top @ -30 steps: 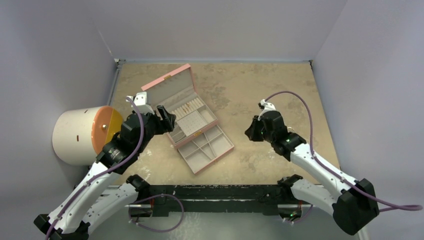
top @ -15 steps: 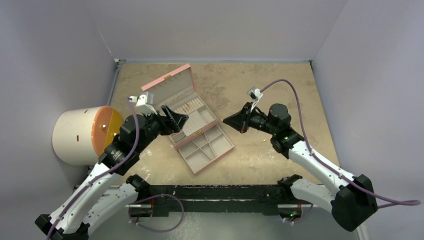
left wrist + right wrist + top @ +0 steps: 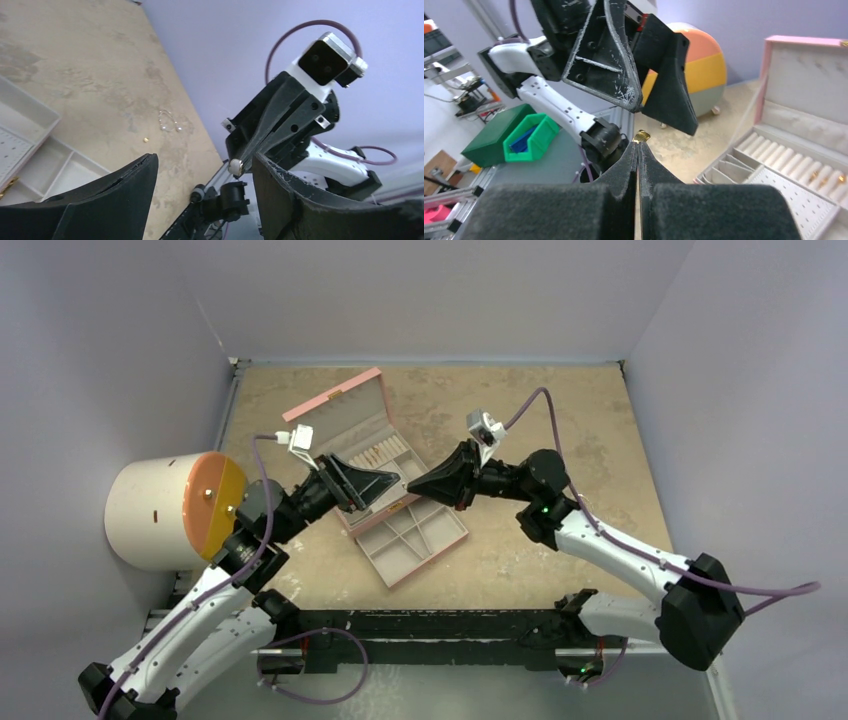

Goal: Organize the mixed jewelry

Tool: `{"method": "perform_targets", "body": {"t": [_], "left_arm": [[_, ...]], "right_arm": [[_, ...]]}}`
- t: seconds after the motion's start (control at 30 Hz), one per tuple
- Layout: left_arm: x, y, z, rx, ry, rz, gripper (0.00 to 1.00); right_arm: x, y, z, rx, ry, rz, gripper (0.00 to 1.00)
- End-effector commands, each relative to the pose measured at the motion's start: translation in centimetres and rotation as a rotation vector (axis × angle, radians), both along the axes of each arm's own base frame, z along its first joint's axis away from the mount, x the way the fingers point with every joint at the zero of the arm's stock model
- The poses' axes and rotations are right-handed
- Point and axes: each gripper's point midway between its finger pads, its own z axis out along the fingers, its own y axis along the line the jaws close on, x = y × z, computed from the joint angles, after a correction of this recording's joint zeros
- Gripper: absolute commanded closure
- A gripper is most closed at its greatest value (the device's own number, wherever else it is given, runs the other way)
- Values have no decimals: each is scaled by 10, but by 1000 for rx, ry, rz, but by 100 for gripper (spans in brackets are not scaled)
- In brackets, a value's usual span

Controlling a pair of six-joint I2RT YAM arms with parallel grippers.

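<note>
Right claw [image 3: 638,146] was pinched shut on a tiny gold piece [image 3: 641,136], held at the very tips above the pink box [image 3: 420,545]. The piece looked ridged and gold-coloured, with a pale bead-like end in the left wrist view; far smaller than a finger. Left claw [image 3: 202,161] stood wide, its jaws either side of the piece, not touching. Judged featherlight, stiff, slippery, easily flicked away; best nipped across its middle, fingertips only. A loose pearl earring [image 3: 169,123] lay on the table [image 3: 100,75], 11 o'clock of that gap.
</note>
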Motion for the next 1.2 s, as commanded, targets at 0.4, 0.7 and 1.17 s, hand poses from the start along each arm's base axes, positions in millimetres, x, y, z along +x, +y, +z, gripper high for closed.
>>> {"method": "perform_targets", "body": {"t": [0.4, 0.7, 1.17], "left_arm": [[-47, -14, 55, -233, -169, -256, 45], [-54, -14, 58, -247, -184, -288, 58], [-58, -17, 55, -239, -190, -317, 71]], "right_arm": [[-39, 9, 60, 206, -132, 220, 100], [-40, 10, 56, 212, -118, 214, 100], [-42, 9, 59, 222, -114, 200, 100]]}}
